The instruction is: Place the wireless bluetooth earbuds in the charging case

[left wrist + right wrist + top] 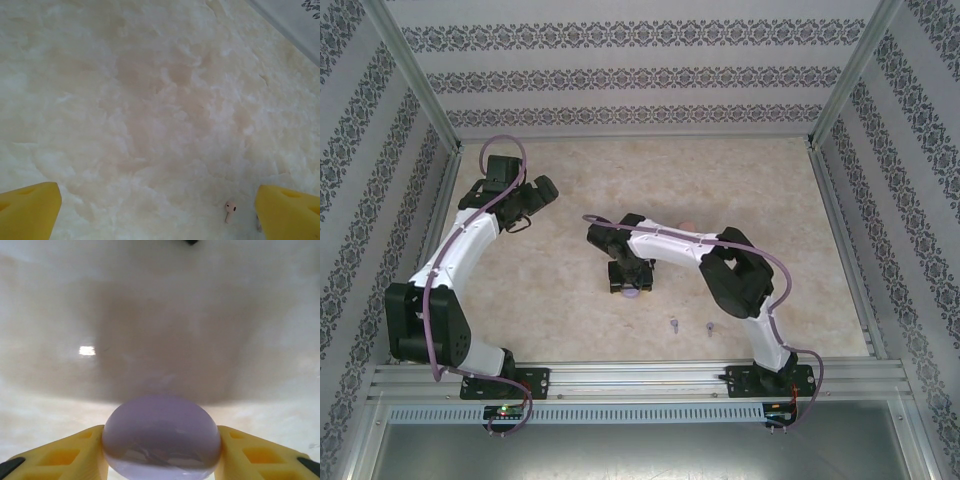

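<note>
A round light purple charging case (pixel 161 435), lid closed, sits between my right gripper's (pixel 161 447) yellow fingers (pixel 75 452), which press on both of its sides. From above, that case (pixel 631 293) peeks out under the right gripper (pixel 630 278) at mid-table. Two light purple earbuds (pixel 673 324) (pixel 710 327) lie on the table just in front of it. My left gripper (pixel 159 212) hangs open over bare table at the far left (pixel 525 208). A pale pink earbud (pixel 230 210) lies well away from its right finger (pixel 290 212), not between the pads.
The table (pixel 770 200) is pale marble-patterned, fenced by metal rails and patterned walls. A small pink object (pixel 686 224) peeks out behind the right forearm. A dark shape (pixel 191 242) sits at the top edge of the right wrist view.
</note>
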You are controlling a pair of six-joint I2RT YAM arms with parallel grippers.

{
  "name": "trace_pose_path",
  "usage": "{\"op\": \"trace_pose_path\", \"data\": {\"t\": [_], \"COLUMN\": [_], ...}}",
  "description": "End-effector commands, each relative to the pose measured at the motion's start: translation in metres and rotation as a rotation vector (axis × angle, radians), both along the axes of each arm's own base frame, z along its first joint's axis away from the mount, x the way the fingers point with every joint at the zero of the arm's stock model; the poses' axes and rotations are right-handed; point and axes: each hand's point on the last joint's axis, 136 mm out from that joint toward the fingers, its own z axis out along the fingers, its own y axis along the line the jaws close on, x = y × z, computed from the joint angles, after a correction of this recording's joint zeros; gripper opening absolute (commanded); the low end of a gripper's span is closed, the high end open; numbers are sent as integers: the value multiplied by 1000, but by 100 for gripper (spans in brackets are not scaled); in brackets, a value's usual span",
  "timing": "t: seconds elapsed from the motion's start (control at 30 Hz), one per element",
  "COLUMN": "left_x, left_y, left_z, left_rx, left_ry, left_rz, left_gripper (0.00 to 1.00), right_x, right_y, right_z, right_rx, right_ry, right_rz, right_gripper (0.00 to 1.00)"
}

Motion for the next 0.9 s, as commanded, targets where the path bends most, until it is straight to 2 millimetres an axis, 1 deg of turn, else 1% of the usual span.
{"op": "trace_pose_path", "data": {"t": [0.0, 0.1, 0.17, 0.33, 0.4, 0.47, 0.53, 0.67, 0.77, 0.87], "left_x": [-3, -5, -6, -5, -5, -5, -4, -5, -4, -3], "left_y": [2, 2, 3, 3, 2, 3, 3, 3, 3, 2], "left_z": [5, 5, 5, 5, 5, 4, 4, 4, 5, 4], "left_rx": [-33, -34, -34, -34, -33, -32, -31, -31, -32, -39], "left_ry": [-21, -21, -23, -25, -24, -20, -22, -23, -25, -28], "left_rz": [19, 21, 26, 28, 27, 29, 28, 30, 31, 34], "left_gripper": [99, 99, 99, 99, 99, 99, 99, 99, 99, 99], "right_x": [-8, -11, -14, -14, -12, -9, -7, -5, -4, -4], "right_y": [-19, -20, -19, -14, -12, -12, -13, -16, -9, -2], "right_z": [-6, -11, -13, -11, -7, -4, -3, -4, -2, 3], "right_rx": [-102, -108, -103, -69, -48, -38, -25, 40, 103, 123], "right_ry": [45, 67, 77, 69, 55, 41, 37, 55, 60, 62], "right_rz": [157, 177, 180, 163, 143, 117, 75, -120, -249, -322], "right_gripper": [53, 53, 54, 68, 71, 71, 71, 71, 71, 72]}}
